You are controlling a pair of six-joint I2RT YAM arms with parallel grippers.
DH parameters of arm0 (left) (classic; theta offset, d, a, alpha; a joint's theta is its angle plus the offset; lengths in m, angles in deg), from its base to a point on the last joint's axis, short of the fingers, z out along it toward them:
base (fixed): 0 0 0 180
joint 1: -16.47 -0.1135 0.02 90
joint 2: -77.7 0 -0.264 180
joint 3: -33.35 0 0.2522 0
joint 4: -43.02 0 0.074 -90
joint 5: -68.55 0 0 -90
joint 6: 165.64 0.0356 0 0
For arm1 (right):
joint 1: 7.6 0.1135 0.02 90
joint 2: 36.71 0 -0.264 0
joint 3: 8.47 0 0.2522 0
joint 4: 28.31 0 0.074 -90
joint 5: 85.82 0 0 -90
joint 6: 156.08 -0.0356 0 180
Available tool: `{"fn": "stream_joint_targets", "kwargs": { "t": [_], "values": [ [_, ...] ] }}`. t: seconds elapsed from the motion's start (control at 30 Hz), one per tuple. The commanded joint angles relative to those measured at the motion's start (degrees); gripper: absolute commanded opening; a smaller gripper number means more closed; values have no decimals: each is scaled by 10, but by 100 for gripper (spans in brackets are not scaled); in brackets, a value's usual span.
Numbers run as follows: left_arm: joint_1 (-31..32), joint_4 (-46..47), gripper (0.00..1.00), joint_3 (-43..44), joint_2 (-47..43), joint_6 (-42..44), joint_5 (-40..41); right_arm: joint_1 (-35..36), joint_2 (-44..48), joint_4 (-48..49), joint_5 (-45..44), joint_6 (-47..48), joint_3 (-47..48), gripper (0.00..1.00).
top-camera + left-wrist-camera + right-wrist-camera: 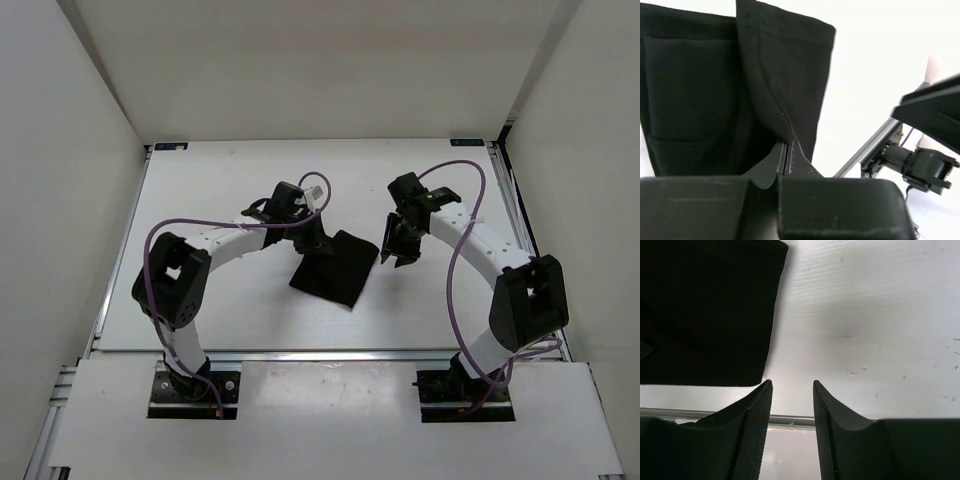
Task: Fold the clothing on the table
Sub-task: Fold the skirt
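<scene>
**Left gripper pinches the black clothing; right gripper hangs open beside it**

Nearest to us, the two arm bases [190, 385] sit side by side at the near edge of the table [220, 300], just past a silver rail [330, 354]. Both arms reach inward over the white surface.

In the middle of the table lies the clothing [338, 268], a dark, roughly square shape set at an angle. The left gripper [318, 240] comes down on its left corner. From the left wrist we see its fingers [795, 162] pressed tight together, with a ridge of the fabric running up out of them, so it is clenched on the clothing. The cloth on either side of that ridge hangs in smooth folds, and a stitched hem shows along its far edge.

The right gripper [398, 252] hovers just to the right of the clothing, not touching it. From the right wrist we see its two fingers [757, 410] standing apart with only bare table between them, so it is released and holds nothing. The cloth's corner lies up and to the left of those fingers.

Beyond both grippers the table runs bare to its far edge, where plain white walls [300, 60] close it in.
</scene>
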Motion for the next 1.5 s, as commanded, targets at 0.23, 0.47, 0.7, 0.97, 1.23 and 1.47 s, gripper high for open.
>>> {"fn": "stream_joint_targets", "kwargs": {
  "t": [0.23, 0.47, 0.7, 0.97, 1.23, 1.47],
  "values": [
    [-25, -72, 0, 0, -119, 11, 45, 11, 14, 14, 17, -3, -8, 44],
    [-54, -55, 0, -63, -147, 8, 60, 18, 4, 38, 52, 3, -17, 44],
    [-35, -12, 0, -75, -122, -10, 23, 18, -8, 46, 71, 5, -9, 43],
    [30, 5, 0, -37, -68, -32, 25, 15, 59, 96, 113, 20, -68, 0],
    [77, 0, 0, 69, 19, -45, 7, 1, 177, 165, 146, -37, -193, 0],
    [104, -23, 0, 136, 69, -42, 9, -31, 214, 163, 167, -33, -229, 0]
  ]
}}
